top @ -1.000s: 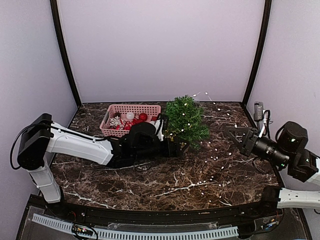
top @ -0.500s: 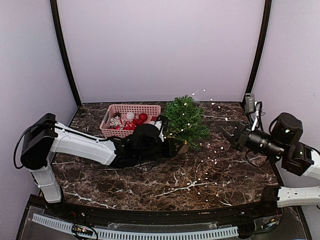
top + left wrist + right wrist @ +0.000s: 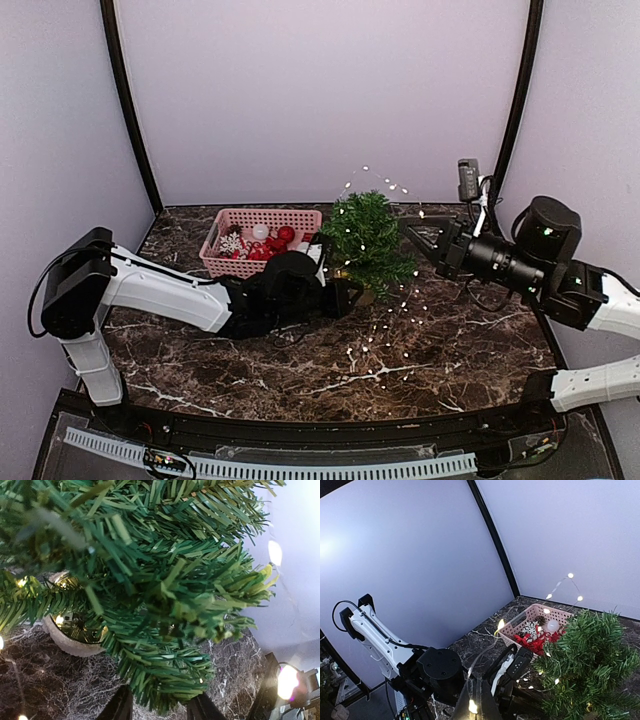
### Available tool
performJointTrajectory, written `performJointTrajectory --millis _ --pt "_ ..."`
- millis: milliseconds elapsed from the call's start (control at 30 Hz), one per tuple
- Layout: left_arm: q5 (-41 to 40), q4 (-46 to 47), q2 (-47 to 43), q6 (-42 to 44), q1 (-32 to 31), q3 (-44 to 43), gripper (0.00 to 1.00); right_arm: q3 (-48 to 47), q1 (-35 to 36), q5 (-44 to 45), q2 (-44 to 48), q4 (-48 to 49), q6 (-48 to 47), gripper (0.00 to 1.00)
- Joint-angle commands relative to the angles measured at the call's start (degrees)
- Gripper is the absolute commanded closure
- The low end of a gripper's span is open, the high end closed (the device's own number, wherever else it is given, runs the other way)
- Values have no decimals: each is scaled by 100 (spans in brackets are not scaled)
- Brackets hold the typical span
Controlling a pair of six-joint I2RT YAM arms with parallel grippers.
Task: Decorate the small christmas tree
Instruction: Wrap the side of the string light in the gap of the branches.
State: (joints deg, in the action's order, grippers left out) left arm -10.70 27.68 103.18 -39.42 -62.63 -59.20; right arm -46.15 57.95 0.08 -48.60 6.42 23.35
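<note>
The small christmas tree (image 3: pixel 368 240) stands mid-table, right of the pink basket. My left gripper (image 3: pixel 350 293) reaches in low at its base. In the left wrist view, a lower branch of the tree (image 3: pixel 165 595) sits between the gripper (image 3: pixel 160 705)'s two dark fingers, with the tan pot (image 3: pixel 70 640) off to the left. My right gripper (image 3: pixel 408 228) hovers just right of the tree top, shut on a thin wire string of lit fairy lights (image 3: pixel 398 188). The string arcs over the tree and trails down onto the table. In the right wrist view, a glowing bulb sits at the shut fingertips (image 3: pixel 479 700).
The pink basket (image 3: pixel 265 213) behind the left arm holds red ornaments, a white snowflake, a white ball and a pine cone. Loose fairy lights (image 3: pixel 378 345) lie on the marble in front of the tree. Black frame posts stand at the back corners.
My right gripper has risen and swung left toward the tree, lifting the light string over the tree top. My left gripper is closing on the tree's lower branches.
</note>
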Motion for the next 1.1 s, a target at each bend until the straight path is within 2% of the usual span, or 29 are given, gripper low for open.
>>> performJointTrajectory --millis 0,100,233,367,533,1067 --pt "-155 123 -302 136 -30 111 67 -259 -18 -199 -116 455 -174 100" --pt "-195 104 -334 153 -30 144 76 -396 -13 -417 -204 405 -252 100" --pt "-252 73 -419 174 -24 206 93 -450 -14 -877 -127 247 -234 100" --pt "-359 3 -533 191 -10 326 100 -436 -14 -1403 101 -148 -30 100" --pt "-307 -21 -699 175 58 459 100 -151 -12 -1795 581 -695 430 100" --pt "317 135 -834 367 188 618 100 1412 -19 -2075 2487 -2292 2177 100"
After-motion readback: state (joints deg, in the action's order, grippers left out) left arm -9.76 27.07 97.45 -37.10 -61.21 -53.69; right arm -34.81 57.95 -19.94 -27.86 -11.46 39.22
